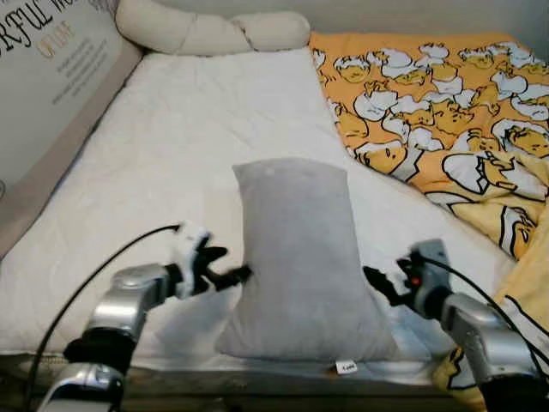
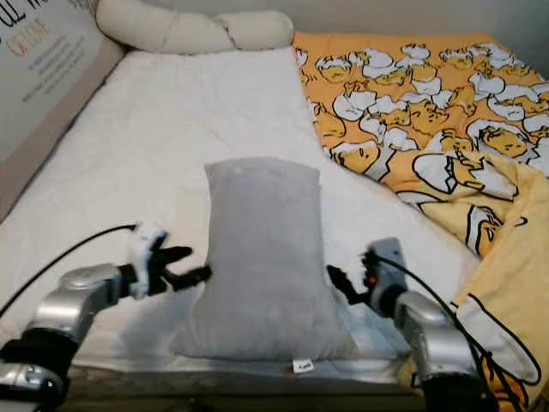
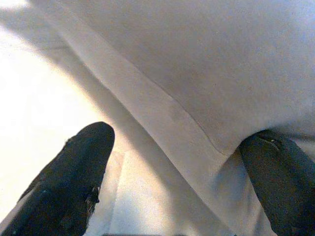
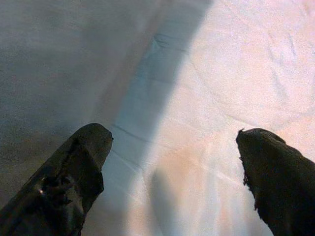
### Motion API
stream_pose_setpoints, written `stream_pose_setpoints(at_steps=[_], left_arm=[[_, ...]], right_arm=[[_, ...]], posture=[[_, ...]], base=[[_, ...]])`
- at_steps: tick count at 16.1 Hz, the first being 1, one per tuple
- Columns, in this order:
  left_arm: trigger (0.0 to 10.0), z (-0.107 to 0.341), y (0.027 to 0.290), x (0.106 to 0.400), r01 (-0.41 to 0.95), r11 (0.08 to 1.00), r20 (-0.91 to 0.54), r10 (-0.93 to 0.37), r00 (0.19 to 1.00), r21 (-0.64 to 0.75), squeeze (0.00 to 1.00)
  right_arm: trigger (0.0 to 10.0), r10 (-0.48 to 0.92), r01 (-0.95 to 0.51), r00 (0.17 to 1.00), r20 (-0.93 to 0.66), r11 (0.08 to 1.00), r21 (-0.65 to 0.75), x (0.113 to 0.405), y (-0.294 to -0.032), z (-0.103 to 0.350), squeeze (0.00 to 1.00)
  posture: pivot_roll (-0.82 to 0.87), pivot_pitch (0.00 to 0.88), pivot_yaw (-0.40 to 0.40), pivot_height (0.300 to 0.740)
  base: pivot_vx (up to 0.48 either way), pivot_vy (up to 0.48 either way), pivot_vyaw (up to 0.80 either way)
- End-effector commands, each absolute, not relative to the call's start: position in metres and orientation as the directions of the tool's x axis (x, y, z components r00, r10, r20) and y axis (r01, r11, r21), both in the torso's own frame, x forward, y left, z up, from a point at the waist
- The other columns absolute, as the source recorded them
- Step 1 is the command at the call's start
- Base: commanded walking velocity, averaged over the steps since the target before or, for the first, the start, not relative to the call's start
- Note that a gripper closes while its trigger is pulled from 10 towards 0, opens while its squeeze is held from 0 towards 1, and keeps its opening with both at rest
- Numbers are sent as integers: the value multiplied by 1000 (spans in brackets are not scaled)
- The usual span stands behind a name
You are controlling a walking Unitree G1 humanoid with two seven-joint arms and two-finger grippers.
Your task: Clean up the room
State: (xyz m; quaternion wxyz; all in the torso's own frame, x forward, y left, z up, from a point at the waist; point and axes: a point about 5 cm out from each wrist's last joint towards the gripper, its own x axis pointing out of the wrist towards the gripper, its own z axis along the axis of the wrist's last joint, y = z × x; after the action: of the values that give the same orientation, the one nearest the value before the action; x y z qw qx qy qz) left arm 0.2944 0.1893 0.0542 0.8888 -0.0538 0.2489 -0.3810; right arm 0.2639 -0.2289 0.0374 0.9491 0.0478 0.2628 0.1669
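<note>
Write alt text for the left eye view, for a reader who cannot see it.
A grey pillow lies on a white mattress, with the robot's left pincer touching its left edge and the right pincer open at its right edge. An orange cartoon-print blanket covers the bed's right side.

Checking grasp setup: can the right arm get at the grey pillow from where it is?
Probably yes. The right gripper sits open just beside the grey pillow on the white sheet, nothing between them.

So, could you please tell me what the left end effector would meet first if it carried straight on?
Most likely the grey pillow: the open left end effector points at its side edge, already touching it.
</note>
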Motion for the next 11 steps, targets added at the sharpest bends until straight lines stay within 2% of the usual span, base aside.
stream_pose_setpoints(at_steps=[1,2,3,4,5,8,9,11], left_arm=[[10000,58,197,297,624,708,-371,-705,604,-331,1000],[10000,57,199,295,608,696,-348,-717,603,-381,1000],[10000,54,206,291,538,659,-275,-730,625,-526,1000],[10000,53,207,291,522,653,-263,-728,633,-549,1000],[10000,48,215,290,454,641,-230,-701,675,-619,1000],[10000,46,220,294,334,622,-177,-614,769,-709,1000],[10000,48,215,295,352,606,-162,-631,759,-714,1000],[10000,52,187,296,437,490,-87,-734,674,-754,1000]], right_arm=[[10000,342,-281,819,-460,939,197,266,-233,41,1000],[10000,346,-275,818,-460,937,216,266,-236,41,1000],[10000,347,-189,836,-425,909,372,269,-244,41,1000],[10000,349,-171,841,-413,896,410,270,-245,41,1000],[10000,382,-160,845,-375,848,505,272,-244,42,1000],[10000,407,-146,852,-329,789,597,276,-238,39,1000],[10000,410,-142,856,-315,772,619,277,-237,39,1000],[10000,412,-117,876,-251,687,717,286,-227,42,1000]], posture=[[-136,0,52,740],[-136,0,52,740],[-136,0,53,740],[-136,0,53,740],[-139,0,55,740],[-125,0,45,740],[-122,0,43,740],[-119,0,42,740]], base=[[0,0,0],[0,0,0],[0,0,0],[0,0,0],[0,0,0],[0,0,0],[0,0,0],[0,0,0]])
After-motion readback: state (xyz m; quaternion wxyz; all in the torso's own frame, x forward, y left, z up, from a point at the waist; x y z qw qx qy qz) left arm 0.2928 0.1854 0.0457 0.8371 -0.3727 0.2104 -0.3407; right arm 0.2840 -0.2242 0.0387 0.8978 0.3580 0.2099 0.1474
